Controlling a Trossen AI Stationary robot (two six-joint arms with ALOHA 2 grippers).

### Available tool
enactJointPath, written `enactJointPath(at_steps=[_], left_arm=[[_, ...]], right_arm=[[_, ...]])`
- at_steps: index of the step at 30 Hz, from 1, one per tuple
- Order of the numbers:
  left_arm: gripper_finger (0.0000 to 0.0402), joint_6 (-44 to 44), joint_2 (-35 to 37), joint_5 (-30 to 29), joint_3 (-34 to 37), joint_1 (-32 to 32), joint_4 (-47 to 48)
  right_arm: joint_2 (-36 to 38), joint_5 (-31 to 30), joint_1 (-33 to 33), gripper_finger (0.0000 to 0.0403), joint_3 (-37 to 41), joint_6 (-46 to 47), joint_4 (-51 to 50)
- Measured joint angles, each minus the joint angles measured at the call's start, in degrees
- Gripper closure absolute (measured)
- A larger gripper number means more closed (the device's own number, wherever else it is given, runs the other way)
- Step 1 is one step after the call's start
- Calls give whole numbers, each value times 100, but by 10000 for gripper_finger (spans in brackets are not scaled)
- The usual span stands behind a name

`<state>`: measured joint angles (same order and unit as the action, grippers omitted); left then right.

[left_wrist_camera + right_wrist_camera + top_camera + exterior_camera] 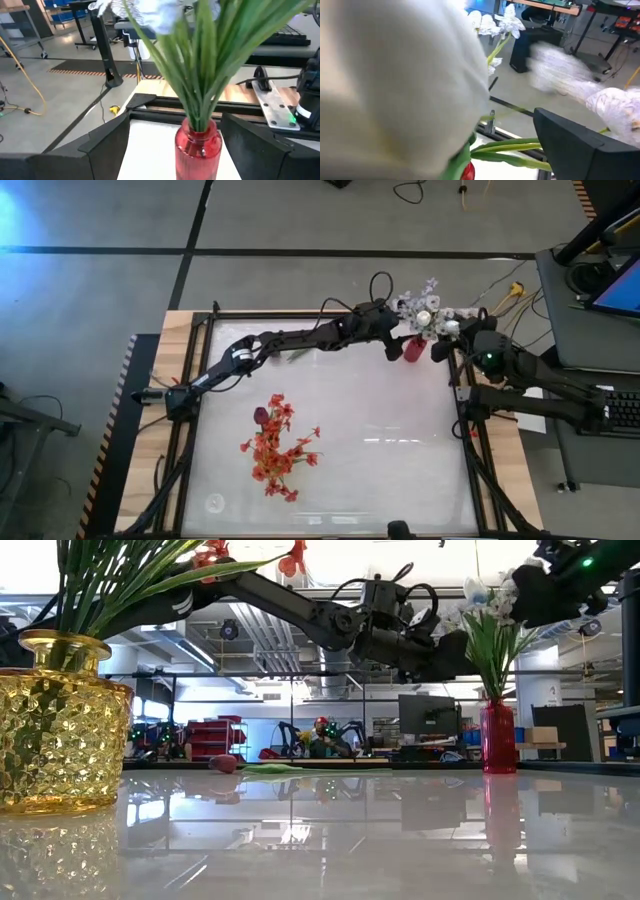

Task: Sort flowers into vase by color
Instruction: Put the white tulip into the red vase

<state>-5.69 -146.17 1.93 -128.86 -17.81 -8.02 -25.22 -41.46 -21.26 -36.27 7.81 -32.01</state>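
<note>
We see the left gripper [400, 346] reaching across the counter [380, 440] to its far right corner, where a red vase [413, 349] stands holding white and pale lavender flowers [425, 312]. In the left wrist view its fingers [107, 142] are spread wide, one on each side of the red vase [199, 150], with the green stems [200, 75] rising between them. The right gripper [447, 340] sits just beside the same bouquet at the counter's right edge; a white bud [395, 85] fills most of its wrist view, and we cannot tell how its fingers stand. A cluster of red-orange flowers [278, 448] with a dark maroon bud stands left of the counter's middle in a yellow glass vase [58, 725]. From the low view, a maroon tulip [226, 764] lies flat on the counter toward the far edge.
</note>
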Motion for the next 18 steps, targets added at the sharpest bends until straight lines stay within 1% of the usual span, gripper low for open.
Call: enactJointPath(at_steps=[10,14,18], left_arm=[[106,13,37,4,0,-47,10],[106,-65,171,7,0,-59,99],[106,-253,330,4,0,-67,272]], right_arm=[[463,473,0,79,0,225,-491],[534,723,0,72,0,230,-566],[527,766,0,72,0,224,-648]])
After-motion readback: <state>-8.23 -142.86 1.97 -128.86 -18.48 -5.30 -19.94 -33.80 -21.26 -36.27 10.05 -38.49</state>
